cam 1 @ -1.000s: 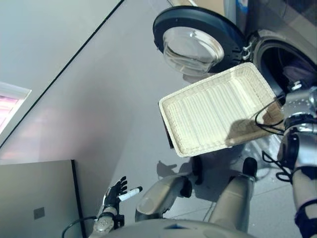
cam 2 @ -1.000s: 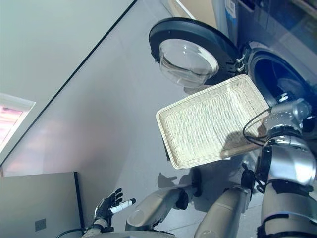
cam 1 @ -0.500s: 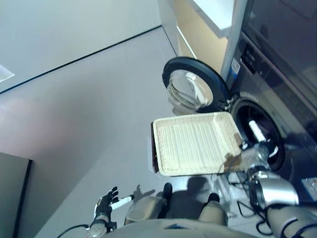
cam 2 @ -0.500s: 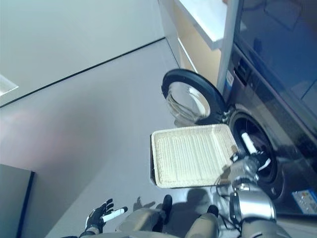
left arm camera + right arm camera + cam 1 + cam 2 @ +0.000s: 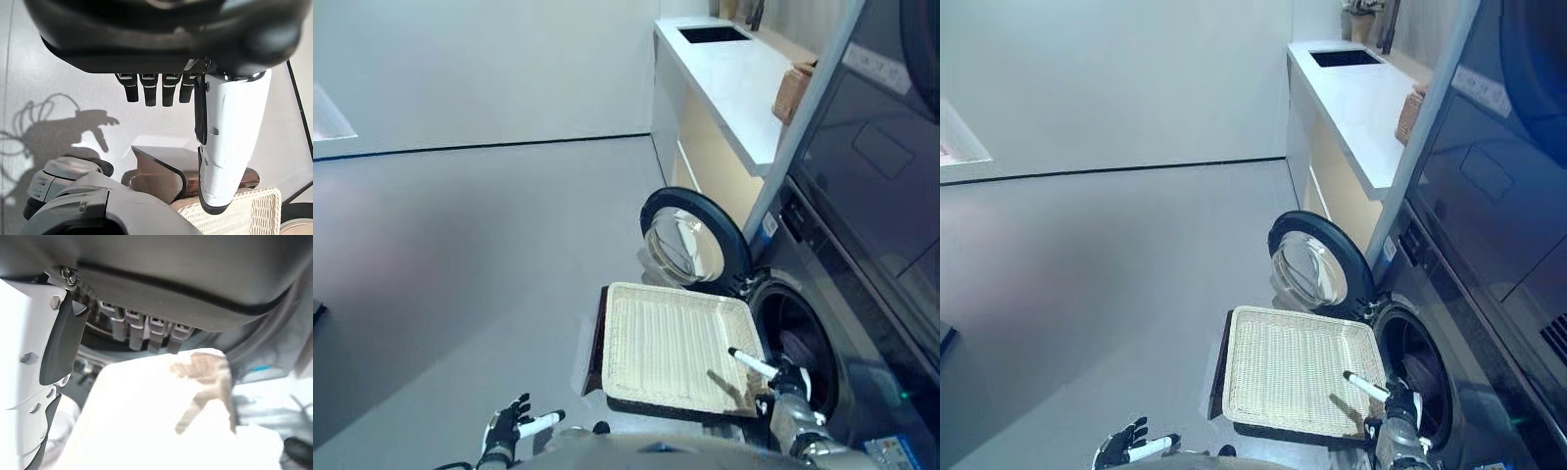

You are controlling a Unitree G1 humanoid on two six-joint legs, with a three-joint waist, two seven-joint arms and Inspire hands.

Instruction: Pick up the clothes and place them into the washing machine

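The shallow wicker basket [image 5: 671, 348] lies on the low dark brown box [image 5: 598, 333] beside the washing machine, and I see no clothes in it. The machine's round door [image 5: 690, 243] stands open and its drum mouth [image 5: 795, 341] is dark. My right hand [image 5: 783, 380] hovers at the basket's right edge in front of the drum, open and empty, with straight fingers [image 5: 142, 328]. My left hand [image 5: 504, 429] hangs low on the left over the floor, open and empty. The left wrist view shows the basket's corner [image 5: 234, 215].
A white counter [image 5: 734, 73] with a sink runs along the back right, with a brown wicker holder [image 5: 793, 90] on it. A tall dark appliance front [image 5: 881, 176] stands above the washer. Grey floor [image 5: 460, 255] spreads to the left.
The camera has tilted up, so the whole picture has shifted. My right hand has drawn back out of the drum mouth to the basket's right edge. The left hand stays low.
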